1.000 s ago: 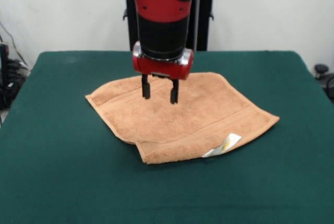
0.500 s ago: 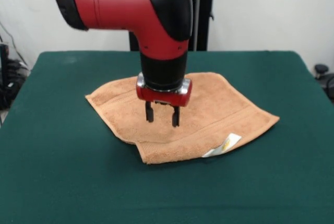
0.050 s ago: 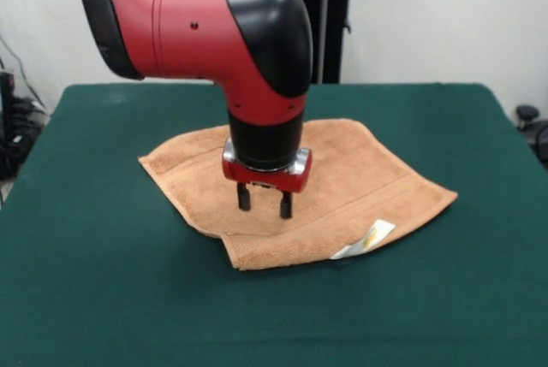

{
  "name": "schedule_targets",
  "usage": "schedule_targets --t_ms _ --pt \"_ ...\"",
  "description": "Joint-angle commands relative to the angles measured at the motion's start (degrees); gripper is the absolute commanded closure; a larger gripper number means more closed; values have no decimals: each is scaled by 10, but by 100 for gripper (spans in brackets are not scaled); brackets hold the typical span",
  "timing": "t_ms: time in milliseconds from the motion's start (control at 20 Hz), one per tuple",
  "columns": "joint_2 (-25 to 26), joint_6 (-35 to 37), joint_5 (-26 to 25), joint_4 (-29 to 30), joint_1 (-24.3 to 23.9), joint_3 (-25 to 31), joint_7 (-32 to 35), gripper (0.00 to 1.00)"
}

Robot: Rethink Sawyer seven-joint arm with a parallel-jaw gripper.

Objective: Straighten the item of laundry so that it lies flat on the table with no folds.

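Lower and nearer than before, the gripper [image 3: 264, 204] now reaches the orange towel [image 3: 342, 179]. Its fingers stand apart, empty. Towel's front edge remains folded.

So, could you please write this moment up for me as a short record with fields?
towel: orange-tan towel on the table, one part doubled over at the front
label: white label with a yellow mark at the front edge
table: green cloth table
gripper: gripper low over the towel's front part, fingers apart
contact: cannot tell whether the tips touch the cloth
task state: towel not yet flat
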Motion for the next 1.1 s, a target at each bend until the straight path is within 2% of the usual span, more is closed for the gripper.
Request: schedule_targets --t_ms 50,650,1100 --pt "103 -33 -34 -115 -8 40 -67 0" --pt "112 40 -68 -170 -45 75 -137 0" --pt "99 70 -85 -178 -55 86 -150 0"
